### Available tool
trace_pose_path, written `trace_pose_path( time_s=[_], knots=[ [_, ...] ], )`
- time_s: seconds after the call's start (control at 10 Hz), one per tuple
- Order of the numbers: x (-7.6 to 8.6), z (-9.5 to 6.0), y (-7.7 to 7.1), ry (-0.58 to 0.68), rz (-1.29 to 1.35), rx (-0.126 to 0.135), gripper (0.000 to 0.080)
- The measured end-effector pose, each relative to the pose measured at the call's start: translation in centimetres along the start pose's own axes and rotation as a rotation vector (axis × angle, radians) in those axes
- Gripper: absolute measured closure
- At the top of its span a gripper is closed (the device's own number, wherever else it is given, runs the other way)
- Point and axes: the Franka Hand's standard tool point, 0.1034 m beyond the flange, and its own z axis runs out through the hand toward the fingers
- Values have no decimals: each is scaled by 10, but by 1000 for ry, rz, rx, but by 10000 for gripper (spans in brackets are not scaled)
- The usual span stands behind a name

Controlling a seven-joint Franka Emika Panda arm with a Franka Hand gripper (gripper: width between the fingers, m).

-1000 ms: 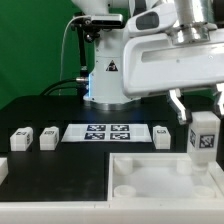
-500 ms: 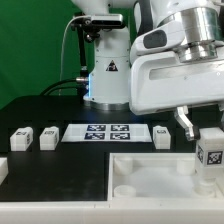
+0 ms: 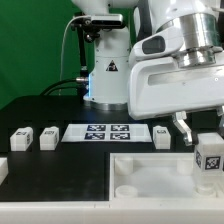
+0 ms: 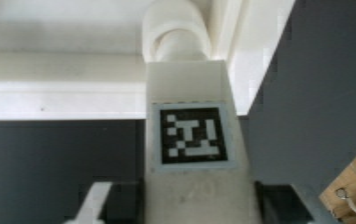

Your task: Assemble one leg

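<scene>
My gripper (image 3: 200,128) is shut on a leg (image 3: 207,159), a small white post with a black-and-white tag on its face. I hold it upright over the near right corner of the large white tray-like part (image 3: 150,178). In the wrist view the leg (image 4: 194,120) runs out from between my fingers (image 4: 100,200), its far end at a rounded white boss of the tray-like part (image 4: 59,95). Three other legs lie on the black table: two at the exterior view's left (image 3: 20,138) (image 3: 49,137) and one right of the marker board (image 3: 161,135).
The marker board (image 3: 107,132) lies on the table behind the tray-like part. The arm's white base (image 3: 105,75) stands at the back. A white piece (image 3: 3,169) shows at the exterior view's left edge.
My gripper has moved down with the leg, above the tray-like part's near right corner. The other legs have not moved.
</scene>
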Motion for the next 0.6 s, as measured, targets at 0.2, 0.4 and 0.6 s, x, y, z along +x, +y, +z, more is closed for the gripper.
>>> trace_pose_path(
  time_s=[0.2, 0.4, 0.6],
  knots=[
    [-5, 3, 0, -9, 0, 0, 508],
    [-5, 7, -1, 18, 0, 1, 508],
    [-5, 8, -1, 31, 8, 0, 508]
  ],
)
